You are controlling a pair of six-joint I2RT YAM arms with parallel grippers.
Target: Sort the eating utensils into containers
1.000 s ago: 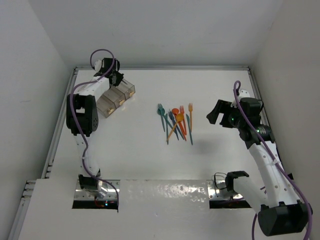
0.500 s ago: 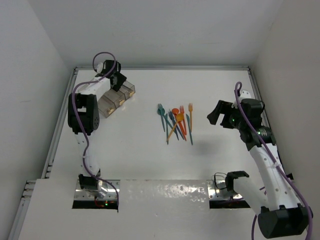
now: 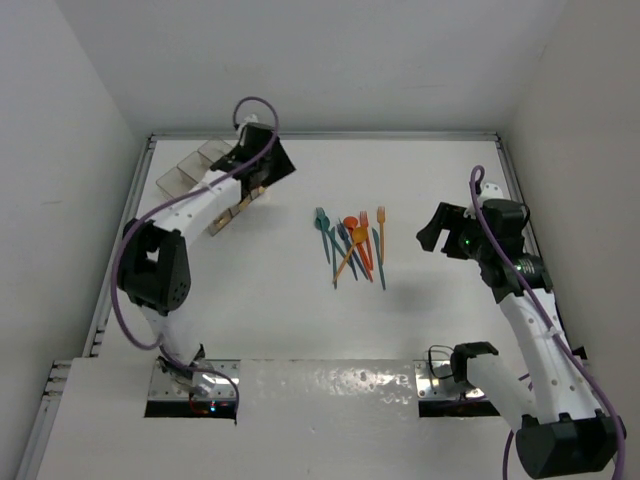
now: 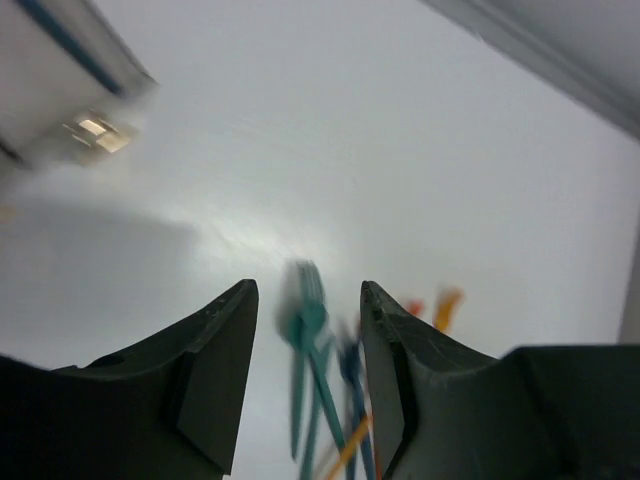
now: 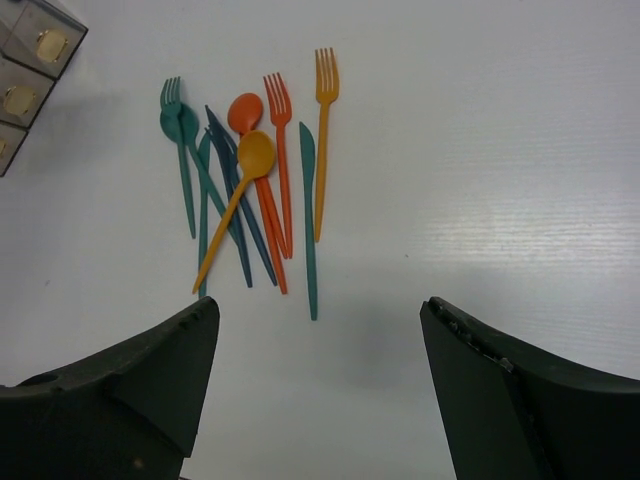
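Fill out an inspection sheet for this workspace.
Surface: white table, plain.
Job's things: plastic utensils (forks, spoons and knives in teal, blue, orange and red) overlap in one pile mid-table. The clear compartment tray with gold clasps sits far left; its contents cannot be told.
Clutter: nothing seen.
Grippers: left hand open and empty, facing the pile. Right hand open wide and empty, short of the pile.
Cables: purple cable on the left arm and on the right arm, both off the utensils.
Surroundings: white walls.
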